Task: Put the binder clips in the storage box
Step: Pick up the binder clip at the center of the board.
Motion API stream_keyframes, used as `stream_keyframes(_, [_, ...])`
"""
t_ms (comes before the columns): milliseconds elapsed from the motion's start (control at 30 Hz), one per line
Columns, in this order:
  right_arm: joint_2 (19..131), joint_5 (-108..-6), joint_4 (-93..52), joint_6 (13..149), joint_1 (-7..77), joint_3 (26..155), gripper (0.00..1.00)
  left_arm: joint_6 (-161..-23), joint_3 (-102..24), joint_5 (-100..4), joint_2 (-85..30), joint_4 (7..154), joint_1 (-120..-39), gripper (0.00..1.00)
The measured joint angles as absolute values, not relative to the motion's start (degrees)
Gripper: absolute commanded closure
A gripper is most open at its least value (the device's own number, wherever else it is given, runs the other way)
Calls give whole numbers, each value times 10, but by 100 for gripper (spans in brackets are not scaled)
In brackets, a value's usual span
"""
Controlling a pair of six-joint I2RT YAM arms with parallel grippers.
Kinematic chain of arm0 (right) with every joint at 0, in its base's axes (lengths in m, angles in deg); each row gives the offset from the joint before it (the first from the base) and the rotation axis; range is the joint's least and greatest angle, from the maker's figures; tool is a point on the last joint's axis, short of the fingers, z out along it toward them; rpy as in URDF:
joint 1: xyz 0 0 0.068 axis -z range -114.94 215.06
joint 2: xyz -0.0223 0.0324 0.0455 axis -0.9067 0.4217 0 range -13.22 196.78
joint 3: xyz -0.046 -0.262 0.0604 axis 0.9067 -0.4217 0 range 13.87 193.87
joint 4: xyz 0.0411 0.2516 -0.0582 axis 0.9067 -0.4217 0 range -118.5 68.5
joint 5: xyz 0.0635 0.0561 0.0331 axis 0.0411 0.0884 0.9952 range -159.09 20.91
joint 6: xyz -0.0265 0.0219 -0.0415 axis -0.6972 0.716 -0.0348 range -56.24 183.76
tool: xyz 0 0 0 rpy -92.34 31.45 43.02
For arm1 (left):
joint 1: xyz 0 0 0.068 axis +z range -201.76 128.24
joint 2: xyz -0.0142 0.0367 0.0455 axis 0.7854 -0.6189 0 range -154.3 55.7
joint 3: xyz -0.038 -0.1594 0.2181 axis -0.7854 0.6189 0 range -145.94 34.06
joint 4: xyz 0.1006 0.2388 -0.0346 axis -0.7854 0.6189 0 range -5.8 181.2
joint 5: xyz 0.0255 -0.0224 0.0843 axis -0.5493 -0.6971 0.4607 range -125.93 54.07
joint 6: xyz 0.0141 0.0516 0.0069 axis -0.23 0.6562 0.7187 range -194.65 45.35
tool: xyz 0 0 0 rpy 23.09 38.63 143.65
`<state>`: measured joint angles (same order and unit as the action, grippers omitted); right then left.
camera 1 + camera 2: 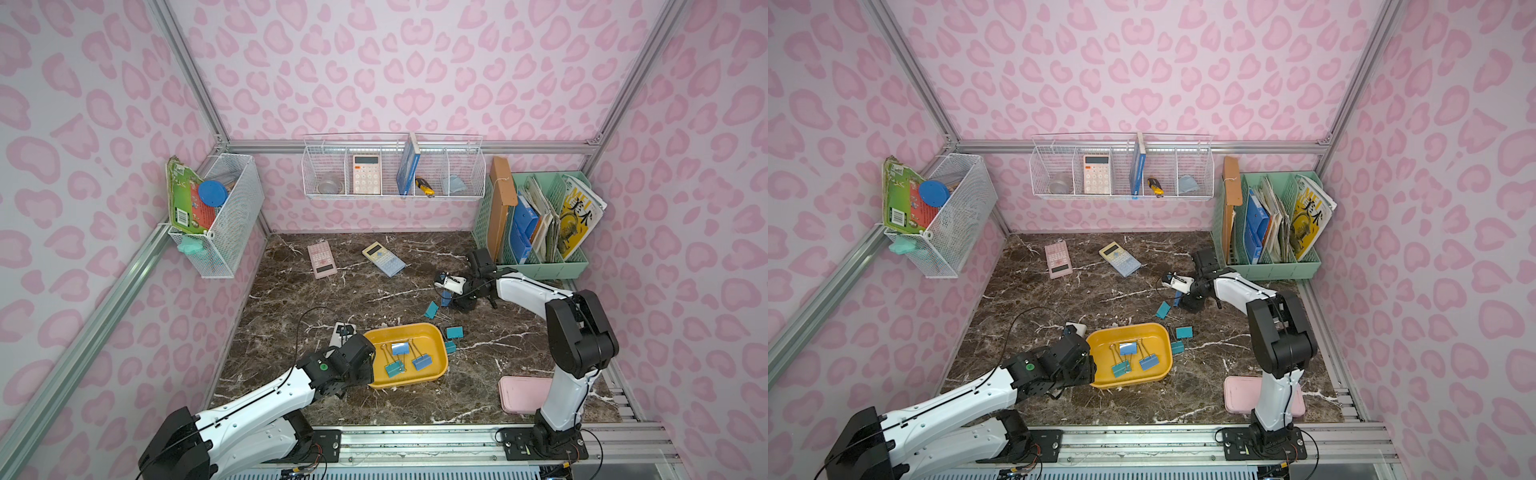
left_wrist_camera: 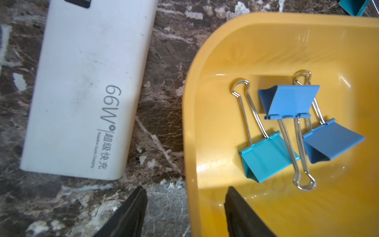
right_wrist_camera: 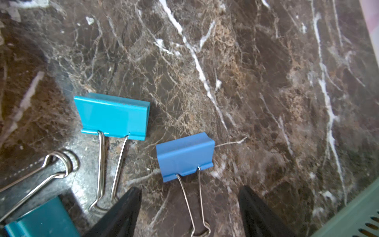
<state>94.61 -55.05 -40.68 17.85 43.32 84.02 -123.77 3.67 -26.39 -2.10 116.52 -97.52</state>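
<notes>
Three of the binder clips [image 2: 287, 102] lie inside your storage box [image 2: 266, 41], loose on its floor with their wire handles crossed, so that share of the job looks done. Four others rest on the marble outside it. Your left gripper [image 2: 185, 205] hangs at the box's left end with its jaws apart, one finger inside the wall and one outside over the tabletop, pinching nothing. From that straddle I judge it is placed where it could steady the box. The white power bank [image 2: 86, 88] just beside that end of the box leaves it little room to swing. Your right gripper [image 3: 188, 205] is out beyond the box's far right corner, also spread wide and empty. It is lined up over a blue clip [image 3: 185, 157] so that the clip's wire handles run into the gap between the fingers. The handles are the thin, graspable part, which is likely why you approach from that end. A teal clip [image 3: 113, 116] lies close beside the blue one without touching it, and two more teal clips [image 1: 454, 332] sit just beside the box's right wall. Close on the handles squarely, since thin wire may slip or pivot.
</notes>
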Motion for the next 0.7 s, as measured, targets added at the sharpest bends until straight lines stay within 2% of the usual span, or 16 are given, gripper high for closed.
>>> stream_keyframes(400, [985,-546,-393,175,430,859,23,-1238,37,-264,-25,1165,-974,35])
stream_keyframes(700, [1001,-534,-390,175,426,862,27,-1238,42,-264,-27,1165,-972,35])
